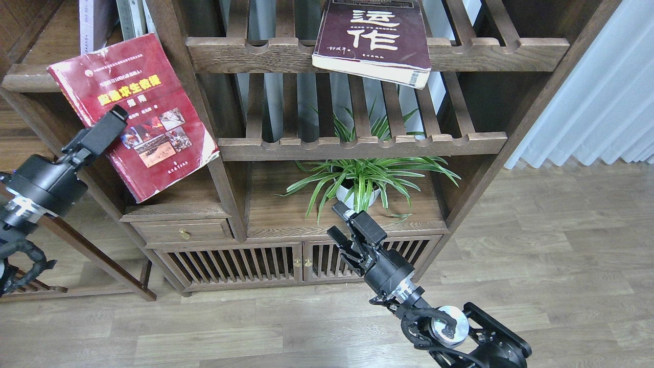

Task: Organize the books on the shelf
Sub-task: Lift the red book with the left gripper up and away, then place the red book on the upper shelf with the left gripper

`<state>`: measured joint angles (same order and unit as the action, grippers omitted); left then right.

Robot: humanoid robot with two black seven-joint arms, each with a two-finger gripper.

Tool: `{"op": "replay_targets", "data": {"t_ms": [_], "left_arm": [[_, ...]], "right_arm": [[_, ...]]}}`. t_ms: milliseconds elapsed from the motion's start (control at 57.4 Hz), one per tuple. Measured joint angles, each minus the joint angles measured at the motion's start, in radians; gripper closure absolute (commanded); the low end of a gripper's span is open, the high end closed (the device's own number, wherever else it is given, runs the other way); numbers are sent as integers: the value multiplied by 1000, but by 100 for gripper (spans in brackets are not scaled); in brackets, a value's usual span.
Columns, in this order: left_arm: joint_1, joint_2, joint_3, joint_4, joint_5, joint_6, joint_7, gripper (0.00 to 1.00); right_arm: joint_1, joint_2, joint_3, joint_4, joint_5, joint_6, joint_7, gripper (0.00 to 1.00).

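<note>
My left gripper [110, 125] is shut on the red book [135, 112] with the yellow title and photos. It holds the book tilted in the air in front of the flat dark-brown shelf [28, 76] at the upper left. The pale lavender-white book [92, 23] stands on that shelf, partly hidden behind the red one. The thick maroon book [373, 38] with big white characters lies on the upper slatted rack, its corner hanging over the front rail. My right gripper [347, 225] is open and empty, low in front of the cabinet.
Thin white and grey-spined books [133, 18] stand upright on the shelf beside the lavender one. A potted spider plant [363, 179] sits on the cabinet top under the lower slatted rack [357, 145]. A vertical post [176, 61] borders the shelf on its right. White curtains [603, 102] hang at right.
</note>
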<state>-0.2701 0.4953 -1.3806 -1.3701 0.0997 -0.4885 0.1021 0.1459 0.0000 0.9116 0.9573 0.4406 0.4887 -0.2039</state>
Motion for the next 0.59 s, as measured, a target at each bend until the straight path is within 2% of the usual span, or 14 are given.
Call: {"op": "replay_targets", "data": {"t_ms": [192, 593], "left_arm": [[-31, 0, -57, 2, -1, 0, 9, 98], [-190, -3, -83, 35, -29, 0, 9, 98]], "right_arm": [[-1, 0, -3, -10, 0, 0, 0, 5], [13, 0, -3, -19, -1, 0, 0, 5]]}}
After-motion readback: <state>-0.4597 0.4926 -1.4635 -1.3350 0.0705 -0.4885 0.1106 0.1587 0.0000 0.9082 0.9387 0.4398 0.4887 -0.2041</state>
